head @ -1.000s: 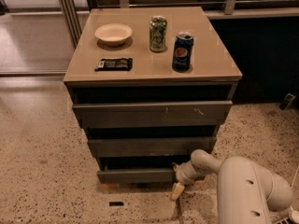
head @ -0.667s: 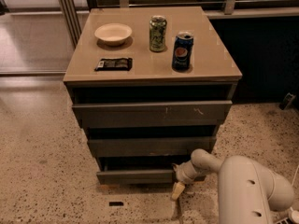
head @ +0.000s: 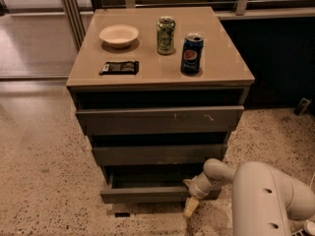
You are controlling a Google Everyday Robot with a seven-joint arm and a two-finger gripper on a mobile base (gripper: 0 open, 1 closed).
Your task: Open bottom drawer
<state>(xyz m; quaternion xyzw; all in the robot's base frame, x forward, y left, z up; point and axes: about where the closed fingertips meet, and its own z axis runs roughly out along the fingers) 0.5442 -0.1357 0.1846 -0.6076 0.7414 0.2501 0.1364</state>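
Note:
The bottom drawer (head: 142, 193) is the lowest dark grey front of the tan-topped cabinet (head: 216, 63). It stands pulled out a little, with a dark gap behind its top edge. My gripper (head: 191, 200) is at the drawer's right end, low near the floor, at the end of my white arm (head: 266, 195), which comes in from the lower right. One pale yellow fingertip (head: 190, 207) hangs just below the drawer front's right corner.
On the cabinet top are a white bowl (head: 118, 35), a green can (head: 166, 35), a blue can (head: 191, 53) and a dark snack packet (head: 119, 67). The two upper drawer fronts (head: 157, 119) sit above. Speckled floor lies all around; a dark wall panel is at right.
The drawer has come out further; the gripper has moved with it and stays at the drawer's right end.

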